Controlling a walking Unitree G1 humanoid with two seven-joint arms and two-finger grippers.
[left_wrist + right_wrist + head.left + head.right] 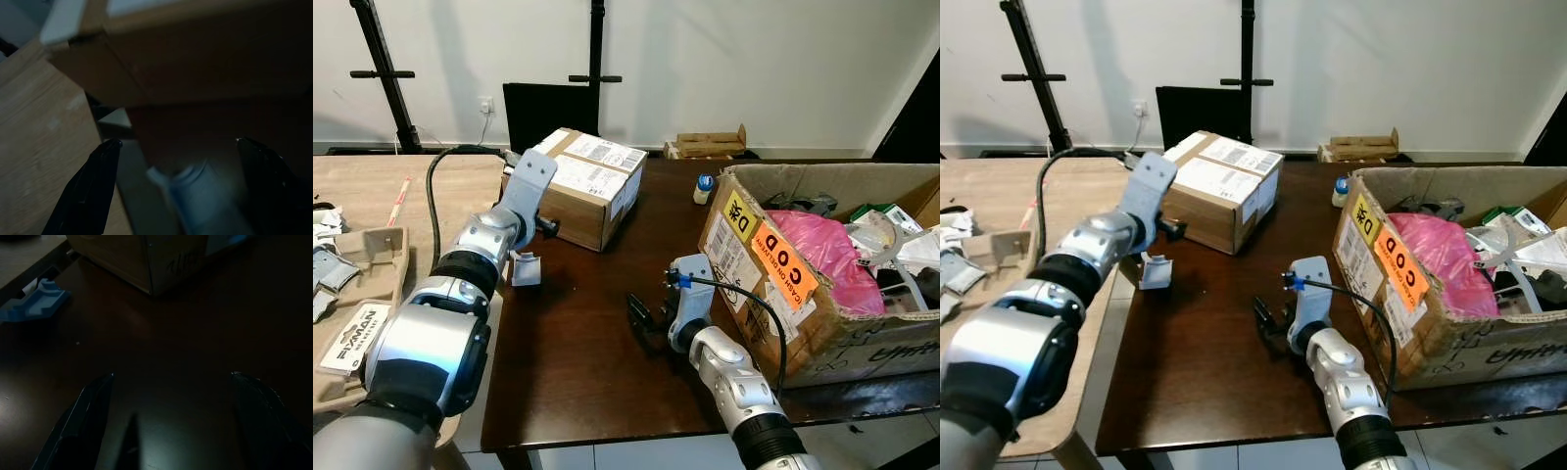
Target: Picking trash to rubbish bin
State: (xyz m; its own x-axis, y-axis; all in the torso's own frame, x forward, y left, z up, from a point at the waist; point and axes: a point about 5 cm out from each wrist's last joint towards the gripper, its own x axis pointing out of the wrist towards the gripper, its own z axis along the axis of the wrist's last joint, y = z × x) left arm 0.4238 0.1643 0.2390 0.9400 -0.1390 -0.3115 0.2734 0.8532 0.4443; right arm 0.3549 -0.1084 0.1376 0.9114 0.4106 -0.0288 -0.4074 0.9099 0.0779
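Left gripper (176,161) gaped wide, empty, against sealed carton (582,181) | right gripper (171,406) spread wide, empty, over dark tabletop (597,333)

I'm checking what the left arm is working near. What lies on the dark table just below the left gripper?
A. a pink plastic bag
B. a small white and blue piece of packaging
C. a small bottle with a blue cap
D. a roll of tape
B: a small white and blue piece of packaging lies on the dark table just under the left gripper, beside the sealed cardboard box.
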